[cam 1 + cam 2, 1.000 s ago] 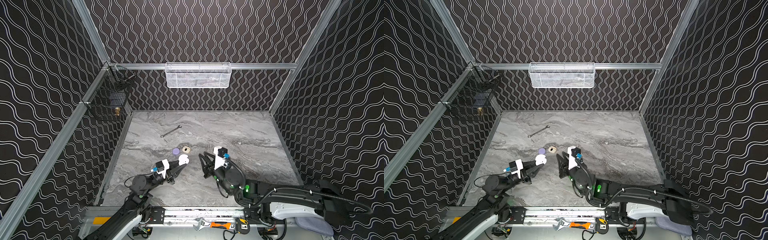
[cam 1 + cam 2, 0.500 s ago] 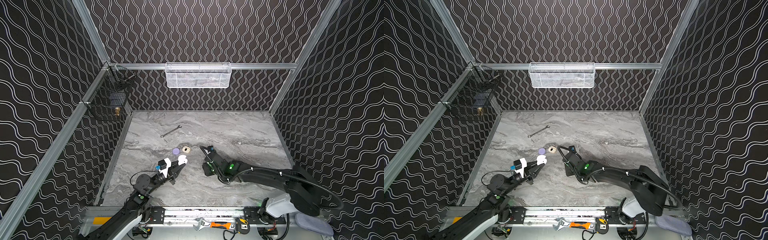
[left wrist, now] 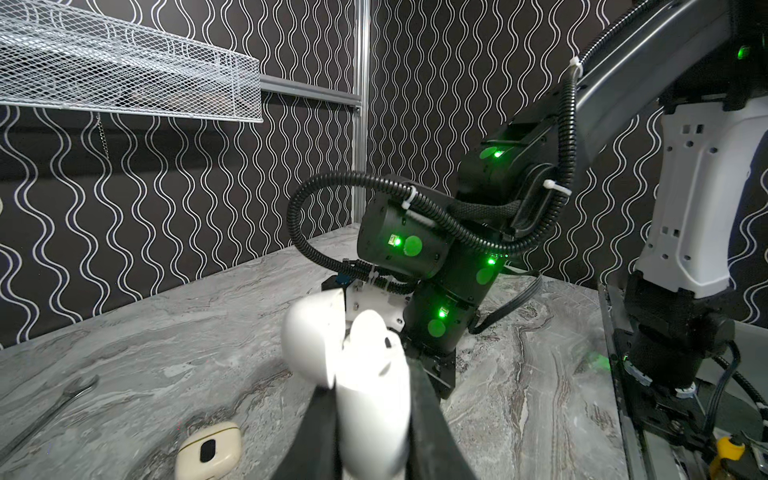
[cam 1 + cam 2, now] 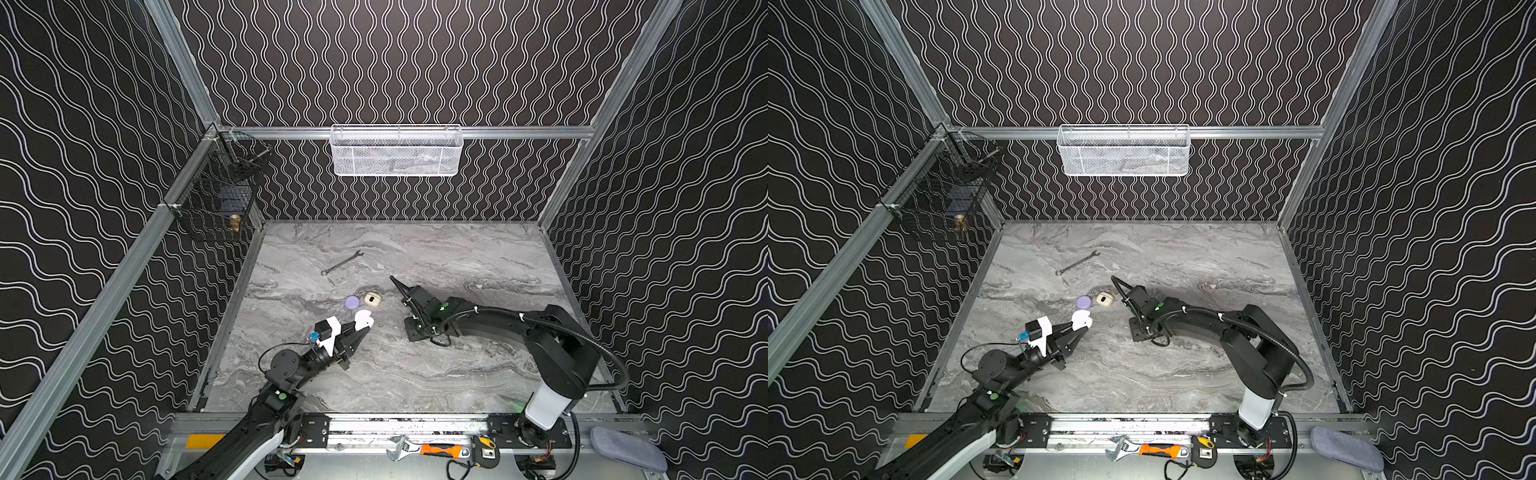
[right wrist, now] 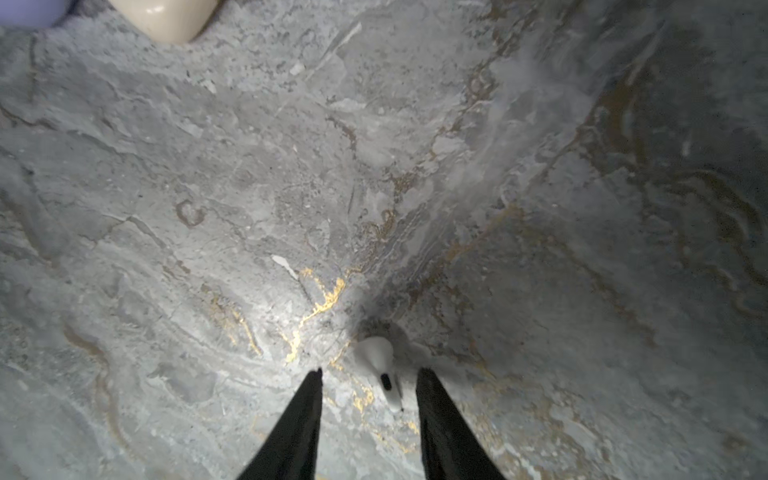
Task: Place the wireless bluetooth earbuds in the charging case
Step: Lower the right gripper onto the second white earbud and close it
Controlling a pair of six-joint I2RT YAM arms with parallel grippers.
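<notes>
My left gripper [image 4: 360, 329] [image 3: 370, 419] is shut on the white charging case [image 4: 364, 319] [image 4: 1081, 320] [image 3: 374, 407], held well above the table with its lid [image 3: 311, 336] hinged open. A white earbud [image 3: 372, 332] seems to sit in the case's top. My right gripper [image 5: 370, 372] points straight down at the table and is open. One white earbud [image 5: 379, 361] lies on the marble between its fingers, nearer one finger [image 5: 436, 399] and touching neither. In both top views the right wrist [image 4: 419, 328] [image 4: 1140, 328] hides those fingers and that earbud.
A lilac case [image 4: 352, 302] [image 4: 1084, 302] and a beige case [image 4: 372, 299] [image 4: 1105, 299] [image 3: 208, 451] lie shut between the two grippers. A wrench [image 4: 341, 263] lies farther back. A white mesh basket [image 4: 397, 151] and a black wire basket [image 4: 216, 195] hang on the walls.
My right arm has lowered its gripper and its wrist has tipped down onto the table. The left gripper has shifted only slightly with the case.
</notes>
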